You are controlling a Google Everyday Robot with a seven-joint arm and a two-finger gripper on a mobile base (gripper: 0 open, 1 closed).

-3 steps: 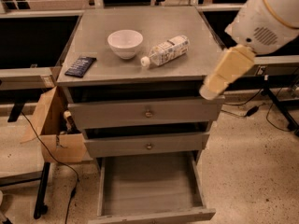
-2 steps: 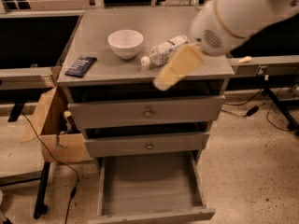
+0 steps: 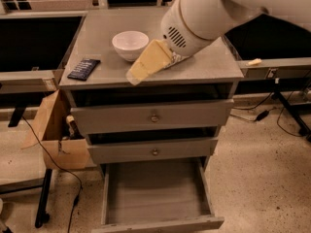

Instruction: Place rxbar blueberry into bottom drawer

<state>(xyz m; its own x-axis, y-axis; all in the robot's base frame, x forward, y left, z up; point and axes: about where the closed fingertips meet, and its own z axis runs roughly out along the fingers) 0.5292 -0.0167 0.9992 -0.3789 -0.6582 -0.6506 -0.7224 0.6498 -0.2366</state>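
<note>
Here the gripper (image 3: pixel 146 64) hangs well above the front middle of the cabinet top (image 3: pixel 214 69), a pale yellow wedge slanting down and to the left from the bulky white arm (image 3: pixel 204 8). Whether it is apart or together cannot be told from this angle, and nothing shows in its hold. Its tip sits just in front of the white bowl (image 3: pixel 130 43), which stands upright near the middle of the top, slightly left of centre.

The rxbar blueberry (image 3: pixel 83 68) lies flat near the front left corner of the same surface, well to the left of the gripper and apart from the bowl, its long side angled a little toward the back.

Below the top, the upper drawer (image 3: pixel 154 117) and the middle drawer (image 3: pixel 154 152) each carry a small round knob; both stand slightly out, with a dark gap above each front. The bottom drawer (image 3: pixel 155 193) is pulled far out toward the camera, its shallow grey floor bare between low side walls.

To the left of the cabinet a brown cardboard box (image 3: pixel 53 135) leans against it, and a dark cable (image 3: pixel 48 157) trails over the speckled floor (image 3: pixel 262 178).
</note>
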